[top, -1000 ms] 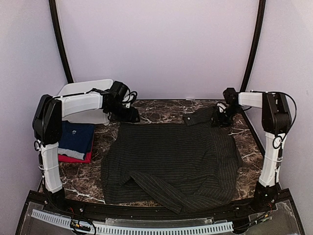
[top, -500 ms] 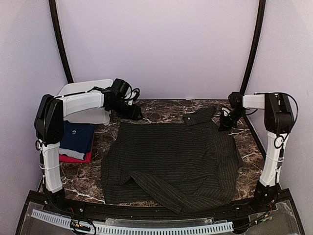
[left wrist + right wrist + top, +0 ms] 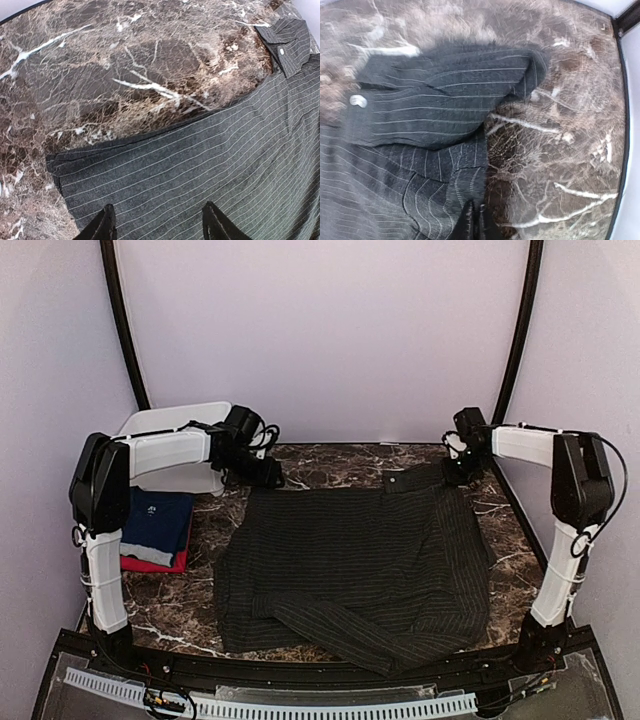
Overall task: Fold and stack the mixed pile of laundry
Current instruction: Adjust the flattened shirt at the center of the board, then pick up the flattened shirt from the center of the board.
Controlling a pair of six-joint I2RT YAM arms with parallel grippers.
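- The right claw (image 3: 474, 221) is pressed together, pinching a fold at the edge of the pinstriped shirt (image 3: 410, 165), just beside bare desk (image 3: 555, 150).
- The left claw (image 3: 157, 225) is spread, with a dark fingertip on each side above the shirt's far left corner. I cannot tell whether the tips touch the cloth.
- In the overhead view the right claw (image 3: 458, 472) sits near the desk's far right corner and the left claw (image 3: 265, 475) near the far edge, left of the middle.
- The pinstriped shirt (image 3: 350, 560) lies spread flat over the middle of the desk, reaching from the far edge almost to the near edge. One sleeve (image 3: 370, 635) is folded across along the near edge.
- A white bin (image 3: 170, 412) stands at the far left corner, behind the left arm. What is in it cannot be seen.
- A folded navy T-shirt (image 3: 155, 520) lies on a red T-shirt (image 3: 150, 565) at the left edge, apart from the pinstriped shirt.
- The wrist views show the collar (image 3: 445, 100), its white button (image 3: 357, 101) and the fine stripes most clearly. Only the overhead view shows the bin and the two T-shirts.
- Bare marble shows along the far edge (image 3: 330, 465), in a strip down the right edge, and between the stack and the shirt on the left.
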